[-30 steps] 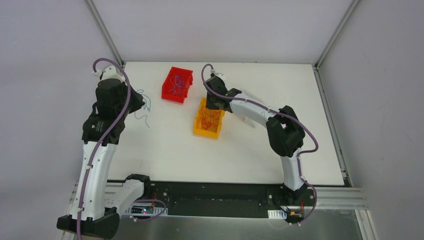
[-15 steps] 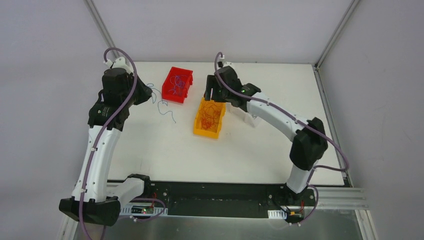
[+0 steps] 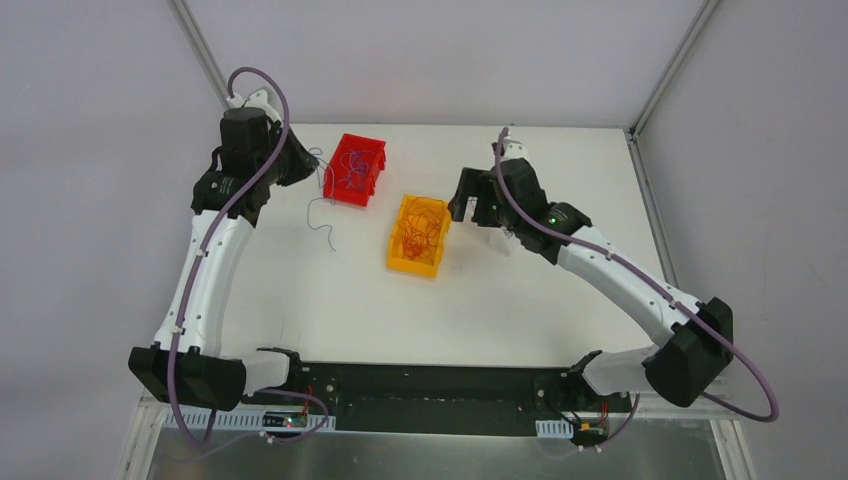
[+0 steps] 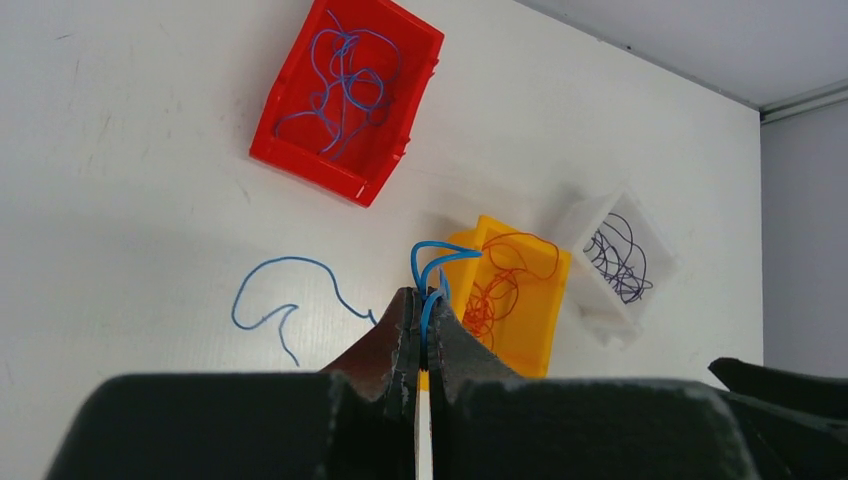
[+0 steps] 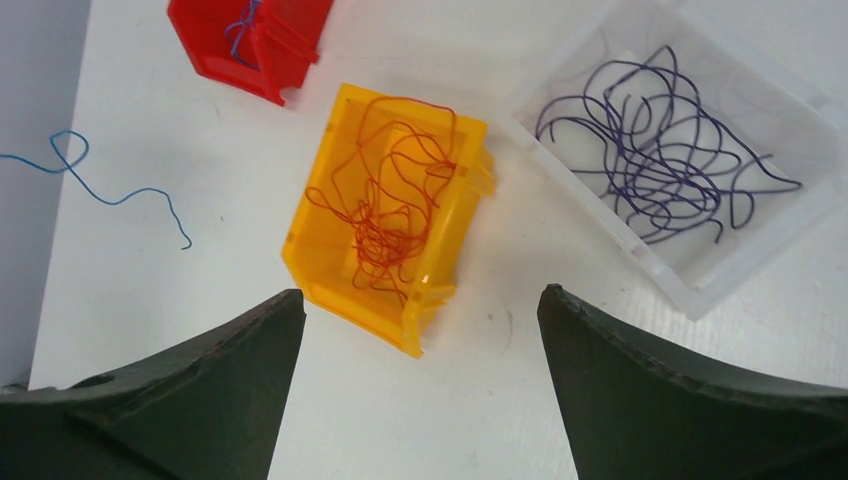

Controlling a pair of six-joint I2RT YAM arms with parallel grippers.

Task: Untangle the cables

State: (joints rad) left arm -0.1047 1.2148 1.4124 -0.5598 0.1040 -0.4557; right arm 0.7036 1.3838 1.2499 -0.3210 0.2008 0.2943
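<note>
My left gripper (image 4: 425, 300) is shut on a thin blue cable (image 4: 290, 262). The cable loops above the jaws and its tail trails down onto the white table. In the top view this left gripper (image 3: 305, 168) hangs just left of the red bin (image 3: 345, 193), with the blue cable (image 3: 320, 208) dangling below it. More blue cables (image 4: 345, 75) lie in the red bin. Orange-red cables (image 5: 385, 215) fill the yellow bin (image 5: 350, 300). Dark purple cables (image 5: 660, 160) lie in the clear bin (image 5: 700, 290). My right gripper (image 5: 420, 295) is open and holds nothing, above the table near the yellow bin's corner.
The three bins stand in a row across the middle and far part of the table. In the top view, my right arm (image 3: 610, 270) covers most of the clear bin. Metal frame posts (image 3: 205, 60) rise at the far corners.
The right gripper opened and drew back to the right from over the yellow bin. The left arm carried the blue cable farther away and rightward, up to the red bin.
</note>
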